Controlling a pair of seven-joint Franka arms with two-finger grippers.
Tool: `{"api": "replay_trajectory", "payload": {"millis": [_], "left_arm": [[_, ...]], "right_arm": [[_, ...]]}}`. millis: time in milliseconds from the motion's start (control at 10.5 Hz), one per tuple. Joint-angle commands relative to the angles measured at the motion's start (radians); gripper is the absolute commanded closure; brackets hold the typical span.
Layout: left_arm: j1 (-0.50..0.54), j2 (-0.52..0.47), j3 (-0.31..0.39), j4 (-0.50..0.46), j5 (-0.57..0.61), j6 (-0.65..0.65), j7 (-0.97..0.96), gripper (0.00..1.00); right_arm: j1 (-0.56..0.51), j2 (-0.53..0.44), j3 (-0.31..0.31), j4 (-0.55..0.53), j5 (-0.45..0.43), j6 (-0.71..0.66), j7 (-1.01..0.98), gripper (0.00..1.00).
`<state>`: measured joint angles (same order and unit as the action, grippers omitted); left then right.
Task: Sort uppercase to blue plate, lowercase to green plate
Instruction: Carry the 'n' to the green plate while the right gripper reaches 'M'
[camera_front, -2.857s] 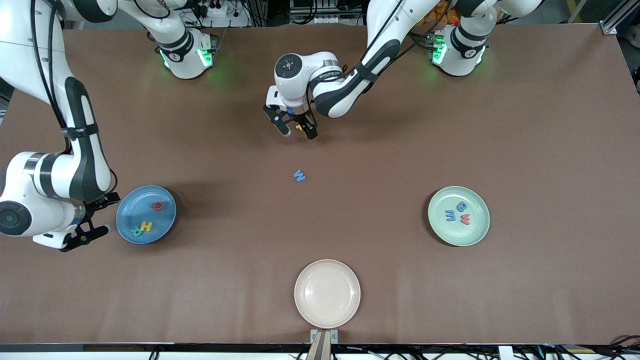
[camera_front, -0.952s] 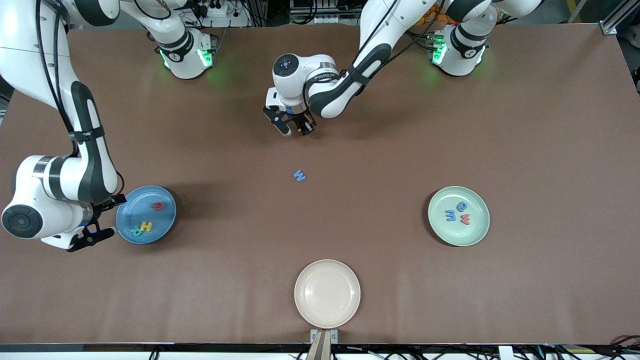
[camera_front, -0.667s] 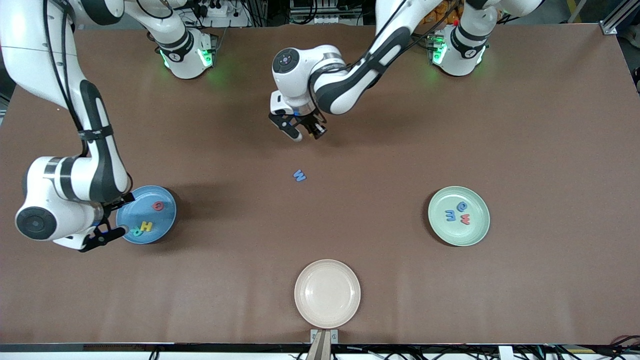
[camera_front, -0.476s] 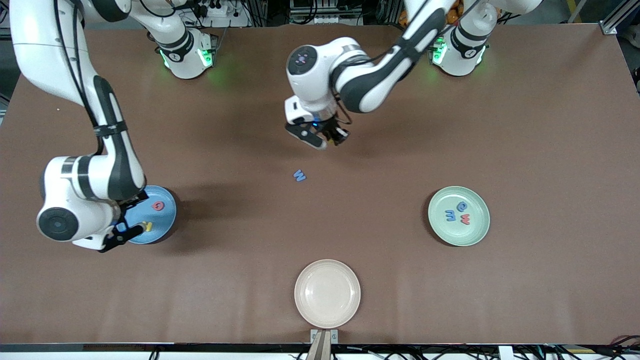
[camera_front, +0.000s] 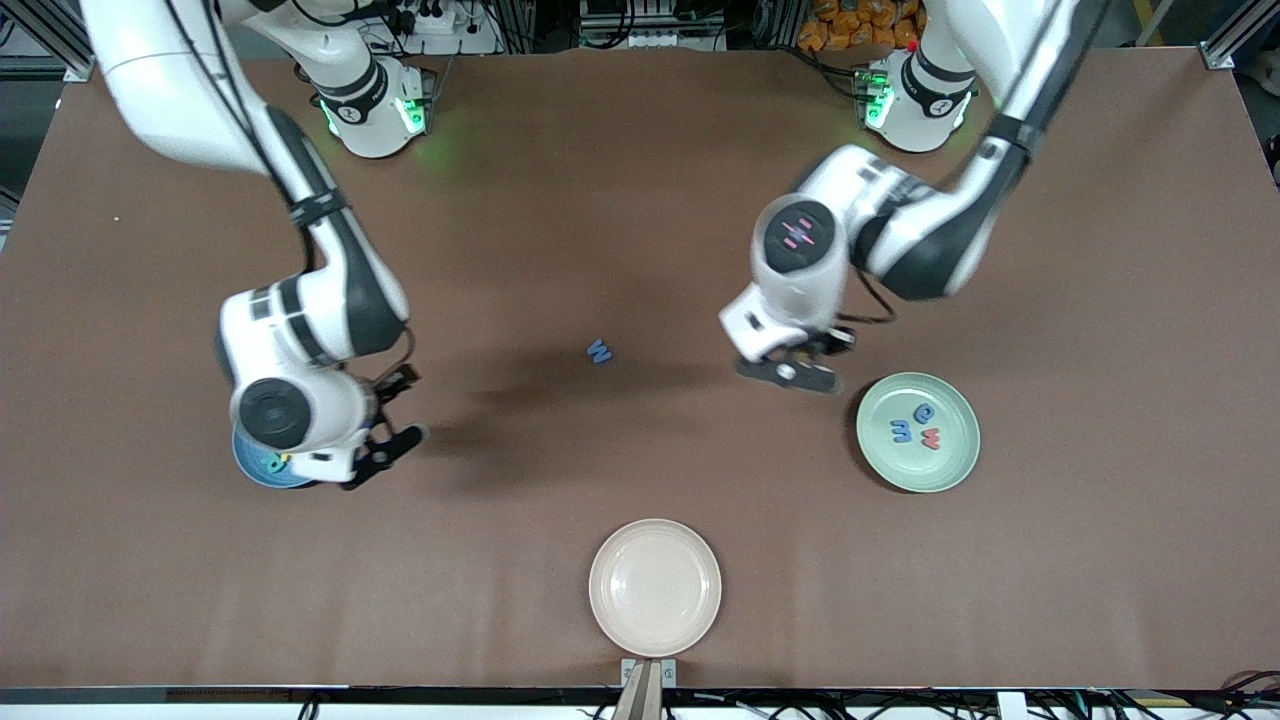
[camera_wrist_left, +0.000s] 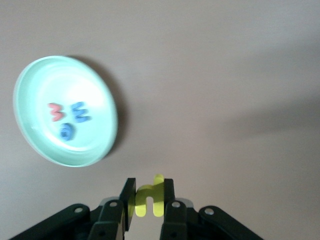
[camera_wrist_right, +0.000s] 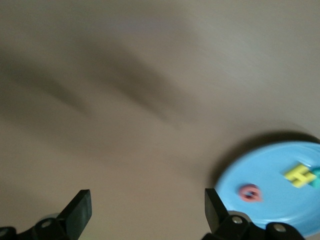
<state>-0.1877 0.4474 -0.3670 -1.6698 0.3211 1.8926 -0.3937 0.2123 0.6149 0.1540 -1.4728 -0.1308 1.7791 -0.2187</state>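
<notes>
Left hand (camera_wrist_left: 148, 202) clenched on yellow letter (camera_wrist_left: 149, 201), up over bare tabletop (camera_front: 1100, 250) beside green plate (camera_front: 880, 455) carrying blue and red letters (camera_front: 918, 424). Right hand (camera_front: 392, 412) spread wide, empty, beside blue plate (camera_wrist_right: 280, 210) bearing yellow H (camera_wrist_right: 298, 175). Blue W (camera_front: 598, 351) alone mid-tabletop.

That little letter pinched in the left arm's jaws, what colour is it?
Yellow letter; the left wrist view shows it best.

You have the left gripper (camera_front: 795, 372) right of centre, over bare table beside the green plate (camera_front: 950, 465), which holds two blue letters and a red one. The right gripper (camera_front: 385, 430) sits at centre-left, its wrist covering most of the blue plate (camera_front: 250, 468). A blue W (camera_front: 598, 351) lies mid-frame; the cream plate (camera_front: 654, 587) sits at bottom centre.
</notes>
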Motion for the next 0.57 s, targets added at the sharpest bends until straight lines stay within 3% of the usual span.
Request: {"api": "replay_trajectory", "payload": {"millis": [0,286,476], "left_arm": [[0.123,0.043,0.014,-0.025,-0.016,0.083,0.164,1.00],[0.175,0.150,0.094,-0.022,0.015,0.180,0.259,1.00],[0.179,0.197,0.129,-0.016,0.018,0.233,0.259,1.00]], "right_arm": [[0.154,0.003,-0.004,-0.010,0.016,0.112,0.189,0.00],[0.255,0.069,-0.004,-0.065,0.016,0.345,0.268,0.00],[0.269,0.109,-0.004,-0.083,0.014,0.382,0.266,0.00]]}}
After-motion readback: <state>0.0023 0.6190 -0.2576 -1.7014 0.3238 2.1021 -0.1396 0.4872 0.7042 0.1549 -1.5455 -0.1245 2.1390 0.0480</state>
